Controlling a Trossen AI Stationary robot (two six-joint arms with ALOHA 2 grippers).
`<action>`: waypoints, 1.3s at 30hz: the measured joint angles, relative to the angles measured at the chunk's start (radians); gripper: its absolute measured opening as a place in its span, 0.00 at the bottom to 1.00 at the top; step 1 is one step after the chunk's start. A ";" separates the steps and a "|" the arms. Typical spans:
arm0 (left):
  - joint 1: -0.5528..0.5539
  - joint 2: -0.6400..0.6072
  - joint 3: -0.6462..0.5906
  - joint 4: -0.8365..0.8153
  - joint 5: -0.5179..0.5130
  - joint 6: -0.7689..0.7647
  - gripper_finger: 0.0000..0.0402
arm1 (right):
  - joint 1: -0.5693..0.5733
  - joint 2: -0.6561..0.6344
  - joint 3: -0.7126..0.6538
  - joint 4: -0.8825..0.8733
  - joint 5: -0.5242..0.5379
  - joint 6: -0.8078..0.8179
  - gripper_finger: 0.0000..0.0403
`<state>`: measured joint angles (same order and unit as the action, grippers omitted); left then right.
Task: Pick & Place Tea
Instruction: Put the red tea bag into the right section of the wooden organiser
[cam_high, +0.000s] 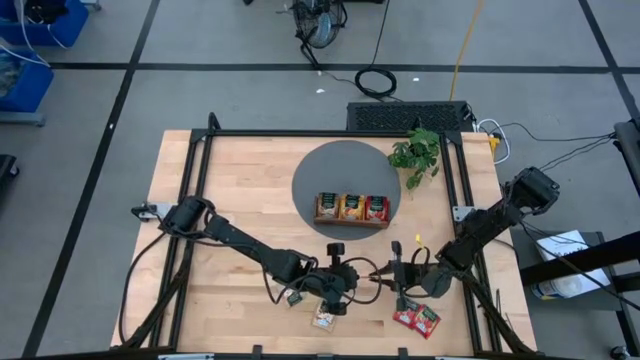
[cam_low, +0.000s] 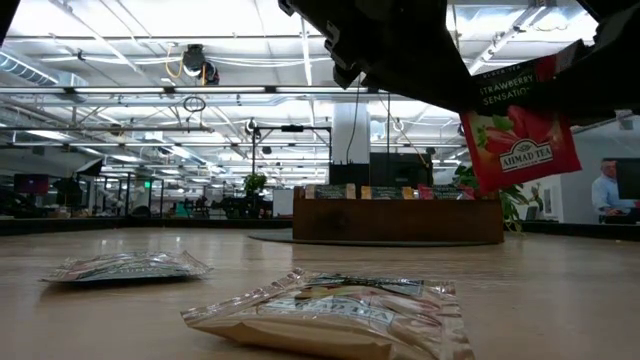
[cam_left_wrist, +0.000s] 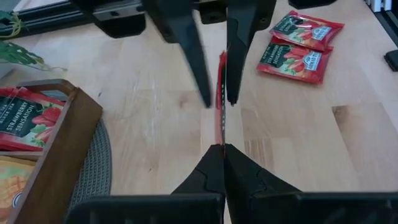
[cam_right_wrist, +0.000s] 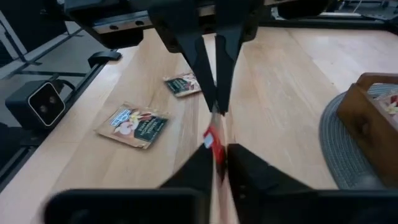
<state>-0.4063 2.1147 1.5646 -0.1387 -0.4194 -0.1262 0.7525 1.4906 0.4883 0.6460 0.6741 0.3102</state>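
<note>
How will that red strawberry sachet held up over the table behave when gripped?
The red sachet is probably fairly stiff: it hangs flat, not drooping. Likely light: the left gripper holds it by a thin edge. Its shiny wrapper may slip.

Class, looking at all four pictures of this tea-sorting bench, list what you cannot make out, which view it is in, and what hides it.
- Red strawberry tea sachet between both grippers: seen edge-on in the wrist views, so its label is unreadable there.
- Left gripper and right gripper: too small in the high view to judge their fingers.
- Brown wooden three-compartment tray: its contents are hidden by its front wall in the low view.
- Pale sachets: print too small.
</note>
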 joint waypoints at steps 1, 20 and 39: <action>0.002 0.000 0.000 0.000 0.002 -0.004 0.00 | 0.000 0.000 0.000 0.000 0.000 -0.006 0.06; -0.058 -0.141 -0.001 -0.173 -0.028 0.042 0.34 | 0.000 -0.146 -0.079 0.040 0.115 -0.193 0.00; -0.122 -0.173 -0.399 0.504 0.289 0.229 0.05 | -0.440 -0.697 -0.351 0.026 -0.212 -0.279 0.00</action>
<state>-0.5285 1.9419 1.1653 0.3656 -0.1304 0.1026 0.3122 0.7937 0.1371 0.6723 0.4617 0.0309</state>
